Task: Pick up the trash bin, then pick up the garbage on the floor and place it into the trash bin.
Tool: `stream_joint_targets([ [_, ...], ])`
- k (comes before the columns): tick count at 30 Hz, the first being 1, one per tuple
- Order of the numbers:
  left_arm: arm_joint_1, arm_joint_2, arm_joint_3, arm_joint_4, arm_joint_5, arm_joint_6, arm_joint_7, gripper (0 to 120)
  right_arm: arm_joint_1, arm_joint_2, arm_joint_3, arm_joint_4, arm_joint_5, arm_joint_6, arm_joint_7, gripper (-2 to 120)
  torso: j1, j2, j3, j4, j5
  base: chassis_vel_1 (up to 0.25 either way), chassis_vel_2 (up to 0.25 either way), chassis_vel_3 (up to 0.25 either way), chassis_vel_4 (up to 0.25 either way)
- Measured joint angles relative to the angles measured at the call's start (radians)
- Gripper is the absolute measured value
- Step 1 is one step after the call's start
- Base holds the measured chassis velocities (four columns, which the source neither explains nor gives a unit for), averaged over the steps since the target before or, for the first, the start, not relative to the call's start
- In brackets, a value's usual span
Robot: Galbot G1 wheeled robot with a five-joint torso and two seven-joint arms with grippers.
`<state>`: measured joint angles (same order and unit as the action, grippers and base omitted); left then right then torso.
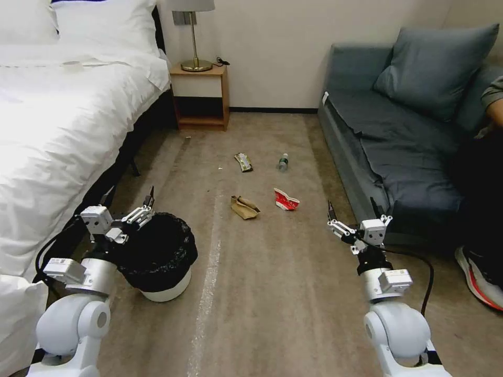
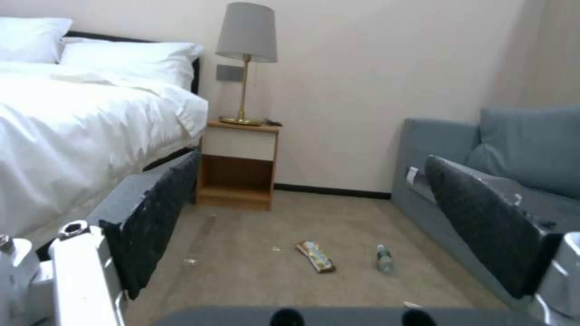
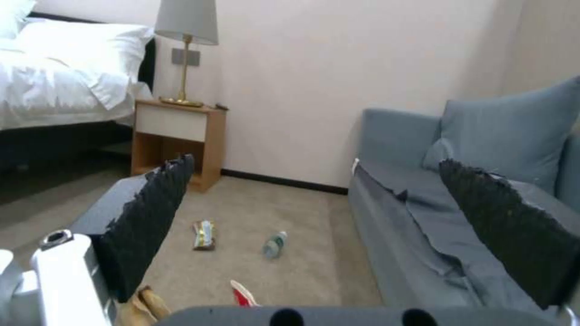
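Carpet (image 1: 262, 293); left claw (image 1: 130, 201) wide open, empty.

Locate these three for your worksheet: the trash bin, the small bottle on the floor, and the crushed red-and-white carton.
trash bin (image 1: 166, 291): head view, on the bare white wall below the black liner.
bottle (image 1: 283, 163): head view, on the middle of its body.
red-and-white carton (image 1: 285, 200): head view, on its crushed red side.

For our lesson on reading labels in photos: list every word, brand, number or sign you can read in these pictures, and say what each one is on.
None can be read.
Red-and-white carton: print too small to read.
Snack wrapper: print blurred.
Bottle: green label too small to read.
White tag on the sofa: no text legible.
Brown paper bag and trash bin: no text visible.
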<state>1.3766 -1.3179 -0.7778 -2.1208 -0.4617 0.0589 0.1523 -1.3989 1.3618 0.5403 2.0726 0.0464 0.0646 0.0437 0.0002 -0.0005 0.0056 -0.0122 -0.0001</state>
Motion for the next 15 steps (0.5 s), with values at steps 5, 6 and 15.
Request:
stream_joint_targets([
  [5, 0.028, -0.046, -0.007, -0.011, 0.013, 0.064, -0.176, 100, 0.003, 0.001, 0.003, -0.011, -0.008, 0.015, 0.000, 100, 0.000, 0.000, 0.000, 0.0003, 0.0000, 0.000, 0.000, 0.000, 0.000],
  [6, 0.032, -0.057, -0.007, -0.011, 0.007, 0.093, -0.263, 100, 0.004, 0.002, 0.003, -0.016, -0.010, 0.018, -0.001, 100, 0.000, 0.000, 0.000, 0.0003, -0.0001, 0.000, 0.000, 0.000, 0.000],
  [15, 0.003, -0.066, -0.019, 0.013, -0.167, 0.225, -0.608, 100, 0.006, 0.009, -0.008, -0.036, -0.033, 0.025, -0.002, 100, 0.000, 0.000, 0.000, 0.0002, -0.0001, 0.000, 0.000, 0.000, 0.000],
])
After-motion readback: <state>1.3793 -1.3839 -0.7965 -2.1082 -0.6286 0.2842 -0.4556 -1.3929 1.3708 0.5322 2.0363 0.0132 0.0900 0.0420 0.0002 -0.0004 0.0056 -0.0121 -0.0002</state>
